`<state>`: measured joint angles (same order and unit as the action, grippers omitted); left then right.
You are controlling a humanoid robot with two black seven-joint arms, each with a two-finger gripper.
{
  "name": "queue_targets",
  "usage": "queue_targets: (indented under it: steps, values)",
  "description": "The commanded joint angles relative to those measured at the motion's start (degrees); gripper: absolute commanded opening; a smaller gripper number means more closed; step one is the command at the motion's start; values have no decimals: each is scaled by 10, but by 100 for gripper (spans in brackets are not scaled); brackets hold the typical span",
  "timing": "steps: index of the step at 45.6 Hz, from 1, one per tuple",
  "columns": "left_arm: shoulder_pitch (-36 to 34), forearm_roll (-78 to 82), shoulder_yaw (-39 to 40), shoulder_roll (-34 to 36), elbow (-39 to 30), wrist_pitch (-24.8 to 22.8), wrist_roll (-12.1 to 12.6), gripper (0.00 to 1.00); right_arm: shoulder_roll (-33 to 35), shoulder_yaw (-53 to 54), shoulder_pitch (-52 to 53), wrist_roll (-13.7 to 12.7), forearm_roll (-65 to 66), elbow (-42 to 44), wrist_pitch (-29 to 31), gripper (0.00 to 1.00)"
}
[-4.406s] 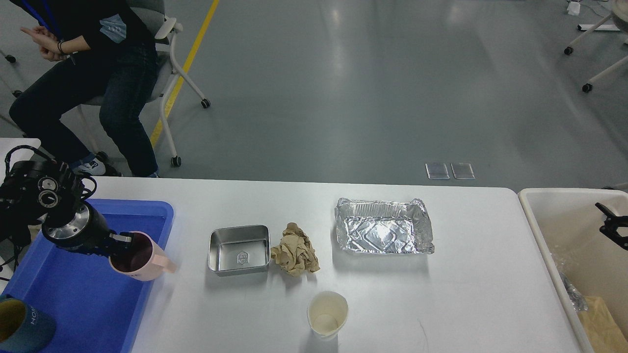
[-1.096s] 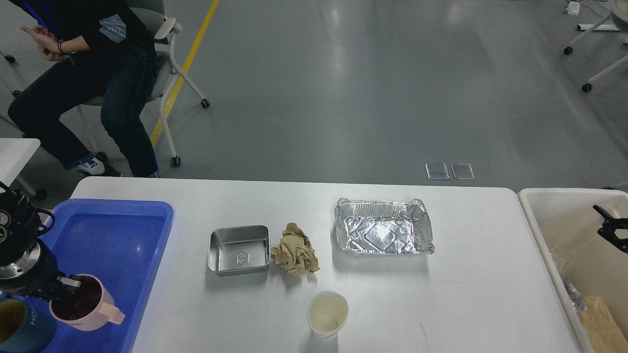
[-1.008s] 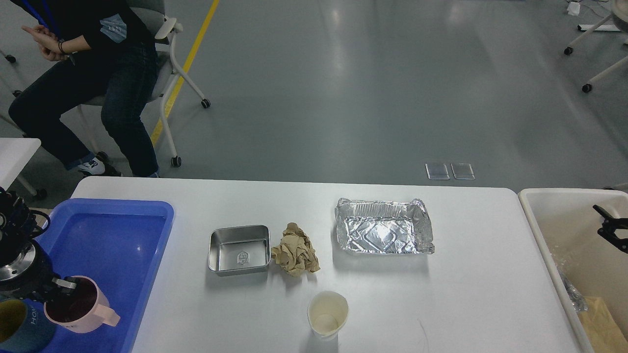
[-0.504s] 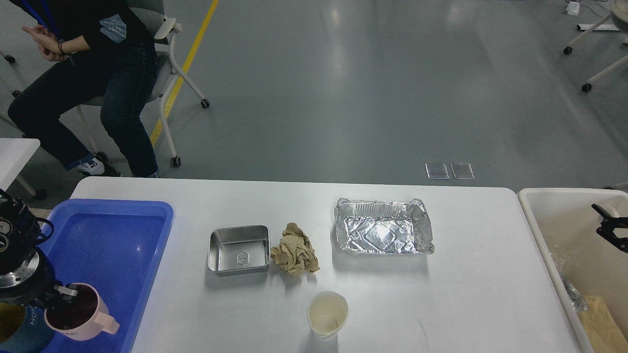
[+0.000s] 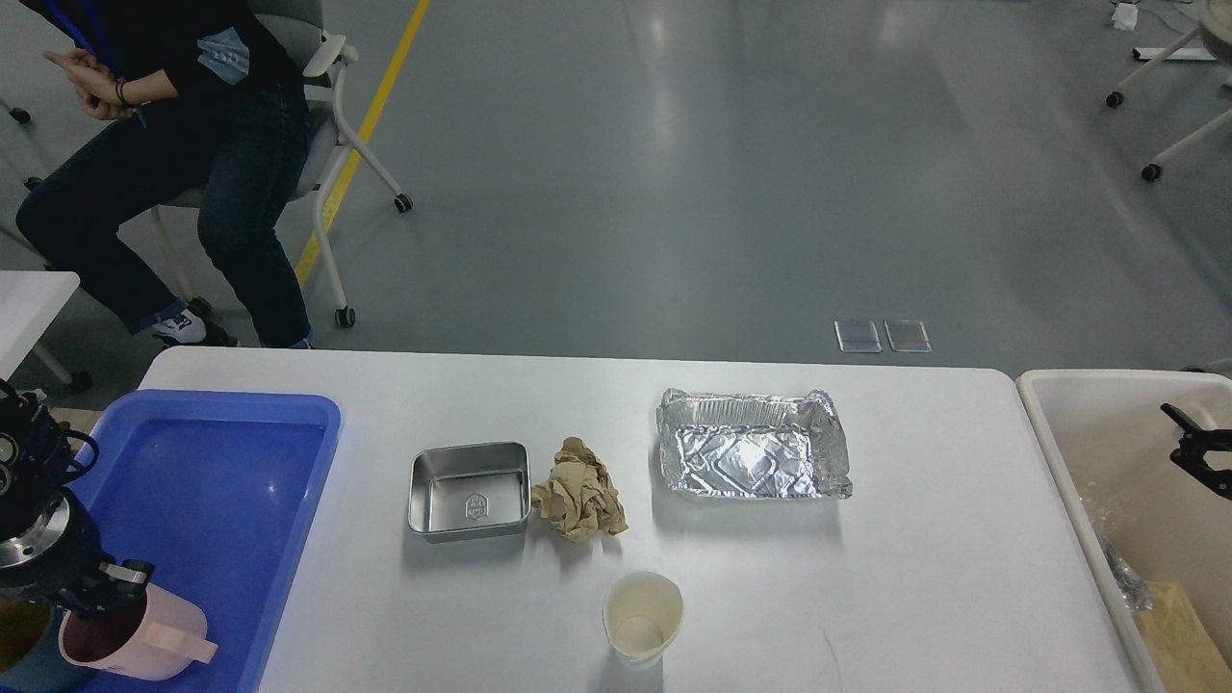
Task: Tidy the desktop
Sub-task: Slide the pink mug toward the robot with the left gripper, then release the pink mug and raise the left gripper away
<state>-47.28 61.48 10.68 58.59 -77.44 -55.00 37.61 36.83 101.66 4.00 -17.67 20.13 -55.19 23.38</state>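
Placing step by the look of it: pink mug (image 5: 130, 640) low in the bottom-left corner of the blue tray (image 5: 241, 500), handle pointing right toward the tray wall. Best handled slow: lower straight down until the base sits flat, keep it upright, mind the dark mug (image 5: 24, 654) tucked at the far bottom-left edge, right beside it. Let go only once settled, then lift clear vertically so the rim doesn't get dragged.

Left pincer (image 5: 101, 582) clamped on the pink mug's rim at its upper left side. Right pincer (image 5: 1198, 450) at the right edge of frame over the cream bin (image 5: 1049, 423), small and dark, can't tell whether apart or together, nothing visibly held.

White worktop (image 5: 914, 577) fills the lower middle of frame, carrying steel tin (image 5: 470, 491), crumpled brown paper (image 5: 580, 502), foil tray (image 5: 753, 457), paper cup (image 5: 643, 616).
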Motion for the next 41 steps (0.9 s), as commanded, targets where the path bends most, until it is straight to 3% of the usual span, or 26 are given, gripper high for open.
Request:
queue_targets:
  steps: [1, 8, 13, 31, 41]
  values:
    - [1, 0, 0, -2, 1, 0, 0, 13, 0, -1, 0, 0, 0, 0, 0, 100]
    - [0, 0, 6, -1, 2, 0, -1, 20, -1, 0, 0, 0, 0, 0, 0, 100]
    - [-5, -5, 18, -1, 6, 0, -3, 32, -1, -1, 0, 0, 0, -1, 0, 100]
    - [-3, -108, 217, -1, 60, 0, -12, 92, 0, -1, 0, 0, 0, -11, -1, 100]
    - [0, -132, 325, -8, 105, 0, -11, 95, 1, -1, -14, 0, 0, -11, 2, 100]
